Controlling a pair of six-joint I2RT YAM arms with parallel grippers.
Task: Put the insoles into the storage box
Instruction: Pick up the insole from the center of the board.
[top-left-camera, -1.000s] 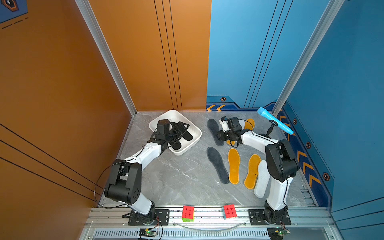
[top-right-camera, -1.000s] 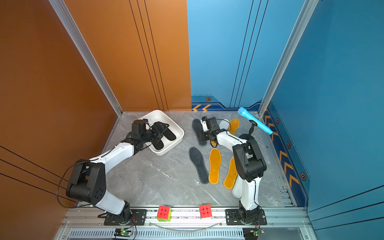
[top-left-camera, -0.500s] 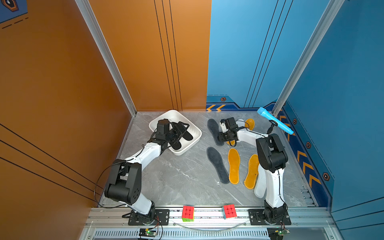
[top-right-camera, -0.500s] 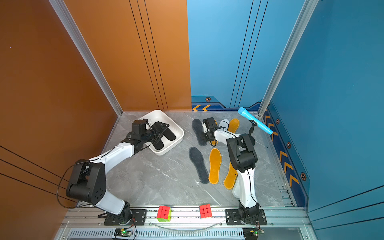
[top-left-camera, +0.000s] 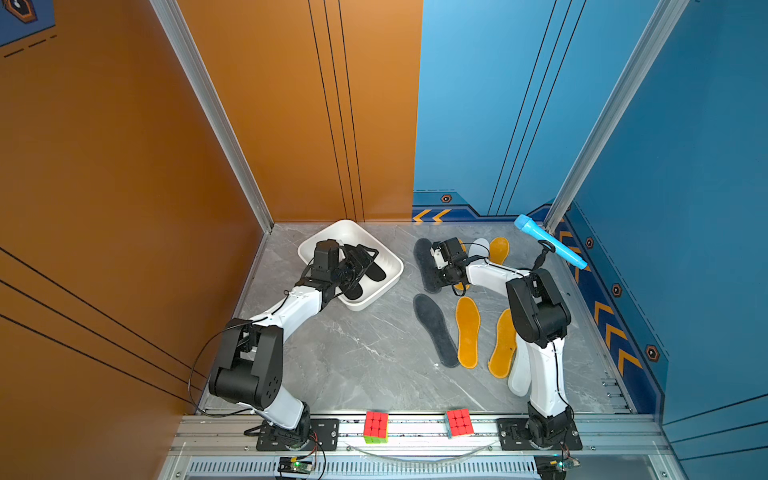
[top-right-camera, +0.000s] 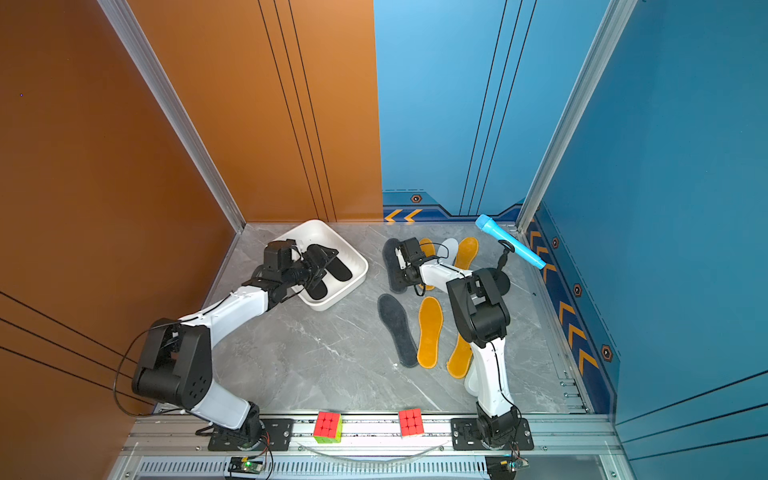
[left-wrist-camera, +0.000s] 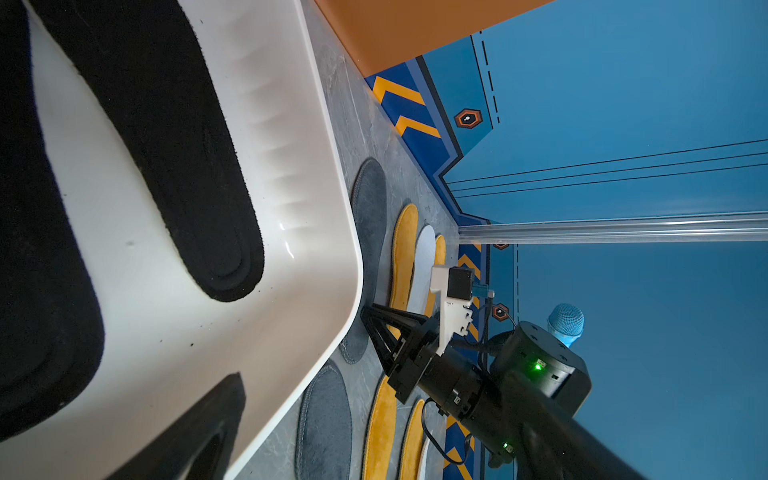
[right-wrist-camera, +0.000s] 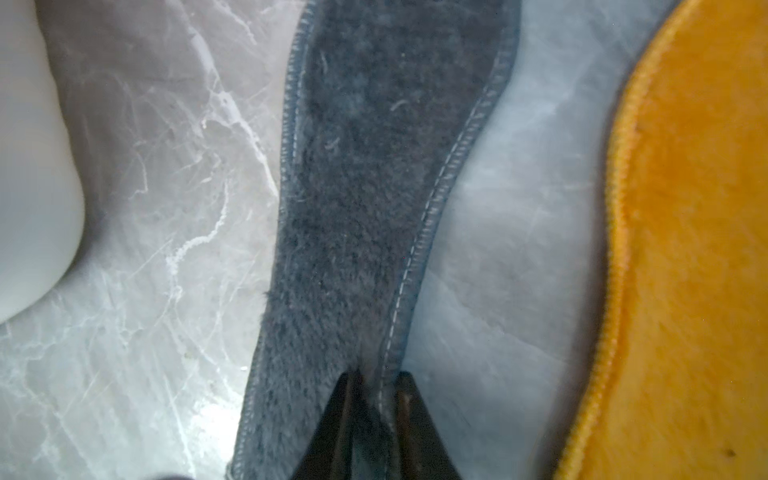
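On the marbled counter (top-left-camera: 365, 353), walled orange and blue, the right end effector (right-wrist-camera: 376, 377) pinches a dark grey insole (right-wrist-camera: 374, 166). The left end effector (top-left-camera: 365, 258) stands wide open.

White storage box (top-right-camera: 322, 232) far left on bench (top-right-camera: 324, 357), two black insoles (top-right-camera: 341, 271) inside. Left gripper (top-right-camera: 325, 259) hangs over them, jaws spread. Right gripper (top-right-camera: 397, 271) down on far dark grey insole (top-right-camera: 390, 249). Second dark grey insole (top-right-camera: 398, 328), orange insoles (top-right-camera: 430, 332) lie nearby. Blue microphone (top-right-camera: 509, 241) stands far right.
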